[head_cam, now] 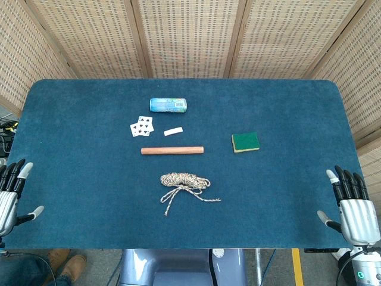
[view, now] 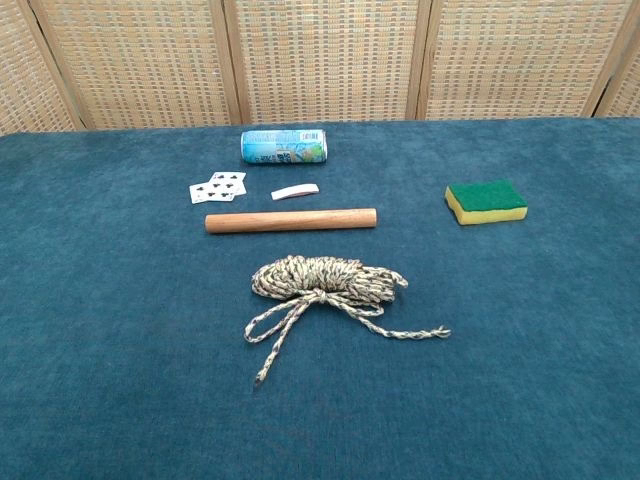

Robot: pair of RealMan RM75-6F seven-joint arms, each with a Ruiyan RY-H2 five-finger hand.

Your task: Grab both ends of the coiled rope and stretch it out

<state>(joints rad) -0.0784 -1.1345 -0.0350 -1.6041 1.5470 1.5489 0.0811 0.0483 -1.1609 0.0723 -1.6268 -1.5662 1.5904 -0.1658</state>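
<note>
The coiled rope [head_cam: 184, 181] [view: 325, 279], beige and speckled, lies in the middle of the blue table nearer the front. One loose end [view: 262, 377] trails toward the front left, the other [view: 440, 333] points right. My left hand [head_cam: 11, 196] hovers at the table's left front edge, fingers spread and holding nothing. At the right front edge hovers my right hand [head_cam: 351, 205], also with fingers apart and empty. Both hands are far from the rope. The chest view shows neither hand.
A wooden rod [head_cam: 172, 150] [view: 290, 220] lies just behind the rope. Farther back are a blue can [head_cam: 168, 105] on its side, playing cards [head_cam: 141, 126] and a small white piece [head_cam: 173, 131]. A green and yellow sponge [head_cam: 245, 142] [view: 486, 201] sits right of centre.
</note>
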